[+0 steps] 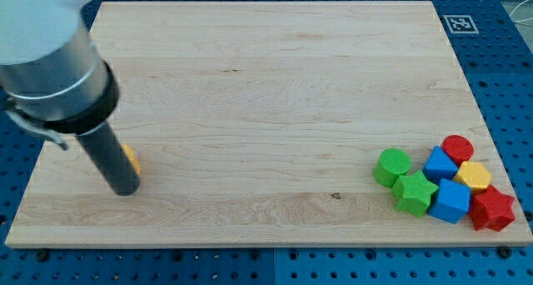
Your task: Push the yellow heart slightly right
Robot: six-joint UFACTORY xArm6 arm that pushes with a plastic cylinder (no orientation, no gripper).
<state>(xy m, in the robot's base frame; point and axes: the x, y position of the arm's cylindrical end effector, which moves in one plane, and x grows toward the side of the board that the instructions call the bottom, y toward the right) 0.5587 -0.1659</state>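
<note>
Yellow heart (131,158) lay near the view's left edge of the tabletop (266,85), a little below mid-height. Only a small yellow-orange sliver of it showed, so its shape could not be made out; the rest sat hidden behind the tool. The tool was a straight dark rod under a wide grey and black collar, leaning in from the view's top left. It grasped nothing, being a plain rod. My tip (125,190) rested on the wood just below the heart and slightly to its left. The rod's shaft crossed in front of the heart's left side. Whether the rod was touching the heart could not be told.

All other blocks were bunched well apart from it, in the view's bottom right corner. A green cylinder (392,167) stood at the cluster's left, with a green star (414,192) just below and right of it. A blue block (441,164) sat right of the cylinder, and a blue cube (452,200) below that, beside the star. A red cylinder (457,147) topped the group. A yellow block (475,176) lay below it, and a red star (492,208) sat at the board's bottom right edge. The blocks looked packed close, neighbours touching.

A black and white marker (459,23) was on the pegboard just off the tabletop's top right corner. Blue pegboard (500,77) surrounded the tabletop.
</note>
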